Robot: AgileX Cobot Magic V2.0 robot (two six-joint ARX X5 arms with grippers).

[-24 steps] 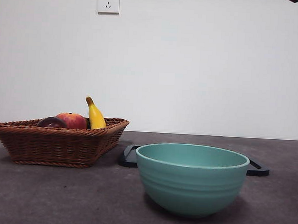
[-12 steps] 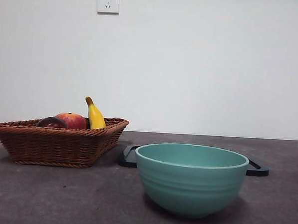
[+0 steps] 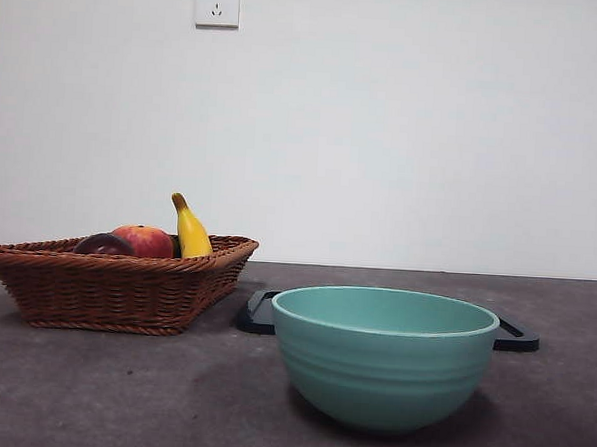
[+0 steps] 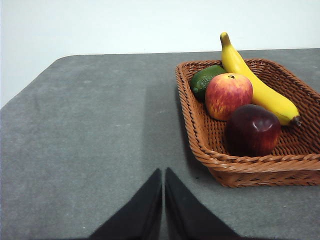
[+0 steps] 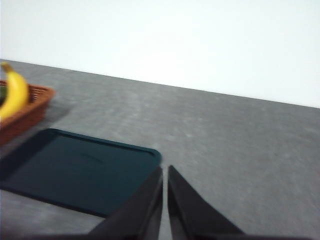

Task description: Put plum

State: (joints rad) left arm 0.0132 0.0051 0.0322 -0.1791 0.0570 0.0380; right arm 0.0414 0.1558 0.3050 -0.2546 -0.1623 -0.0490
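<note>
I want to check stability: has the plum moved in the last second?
No. In the front view the plum sits in the same place, against the red fruit and behind the basket rim, as before.

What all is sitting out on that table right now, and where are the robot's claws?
plum: one, dark maroon, in the basket, beside the apple
apple: one, red-orange, in the basket, between lime and plum
banana: one, yellow, in the basket behind the apple
lime: one, green, at the basket's far corner
basket: one, brown wicker, on the table
bowl: one, teal, in front of the tray
tray: one, dark, flat, beside the basket
wall socket: one, white
left claw: black, shut, over bare table near the basket
right claw: black, shut, near the tray's corner
</note>
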